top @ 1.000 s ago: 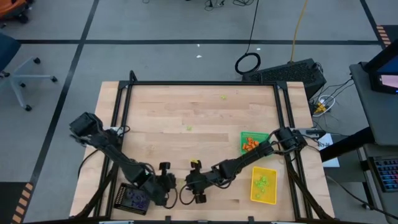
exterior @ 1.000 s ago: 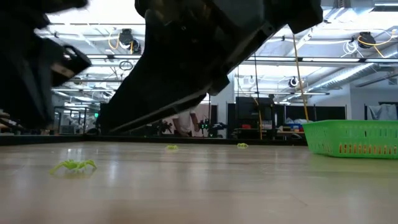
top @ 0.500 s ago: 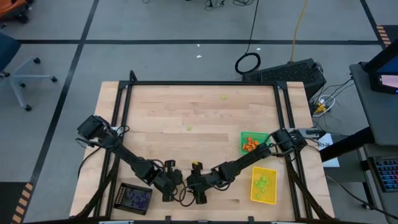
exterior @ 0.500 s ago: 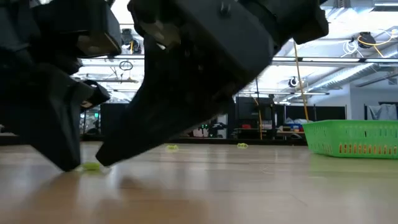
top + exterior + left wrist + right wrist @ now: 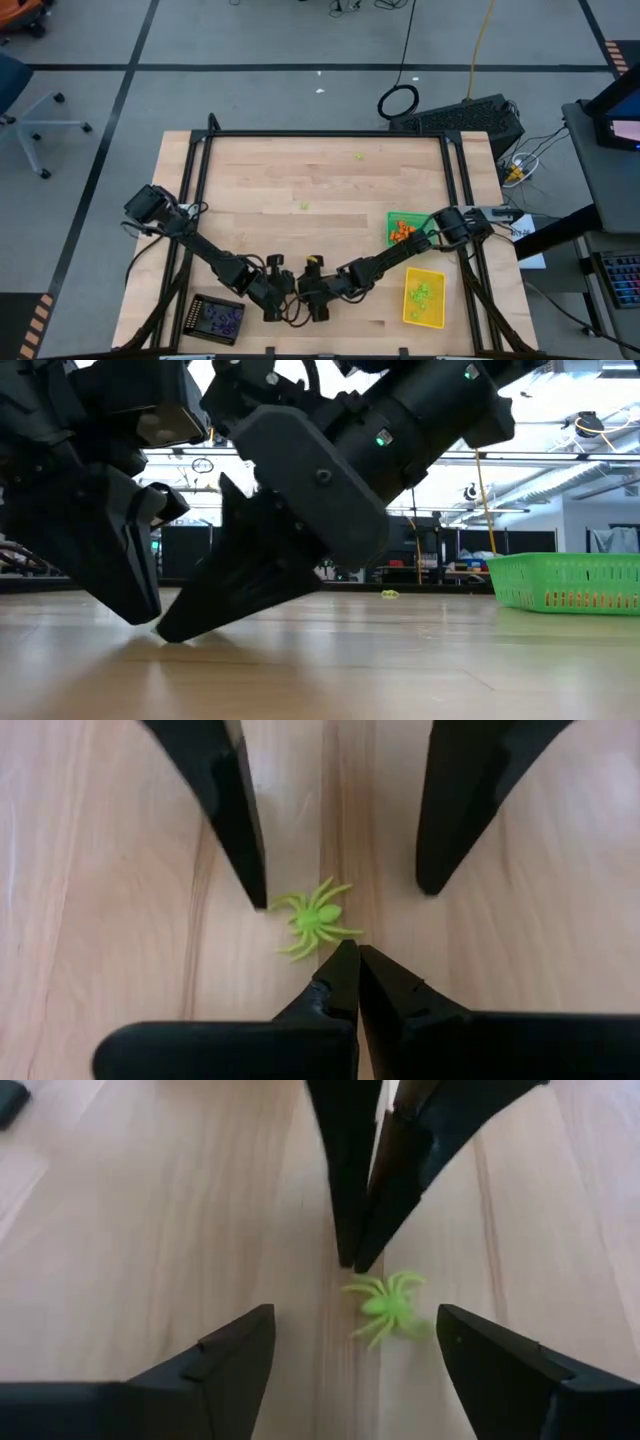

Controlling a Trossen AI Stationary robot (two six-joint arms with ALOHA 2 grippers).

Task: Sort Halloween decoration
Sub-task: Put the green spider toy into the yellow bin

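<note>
Two dark robot arms meet low over the near middle of a pale wooden table point(image 5: 300, 170), both tips aimed at one tiny lime-green plastic spider point(image 5: 317, 920), one piece of the Halloween decoration. The spider lies flat on the wood, between the two grippers. The left gripper point(image 5: 357, 970) has its fingers pressed together into a single point, which sits just beside the spider on one side, likely acting as a stop or a nudging tool so the light toy does not skid away. The right gripper point(image 5: 350, 1340) faces it from the other side with its fingers spread wide, one to each side of the spider, neither seen touching it, apparently set to close around it. Nothing is held by either gripper. On the right side of the table, a green tray point(image 5: 391, 222) holds orange trinkets, and nearer the front edge a yellow tray point(image 5: 410, 318) holds lime-green ones, so the spider most likely belongs there. A black tray point(image 5: 197, 310) with purple pieces sits at the near left corner. Two more small green trinkets, a far green piece point(image 5: 360, 156) and a middle green piece point(image 5: 304, 206), lie loose on the wood farther back, well apart from the arms, not yet sorted.
</note>
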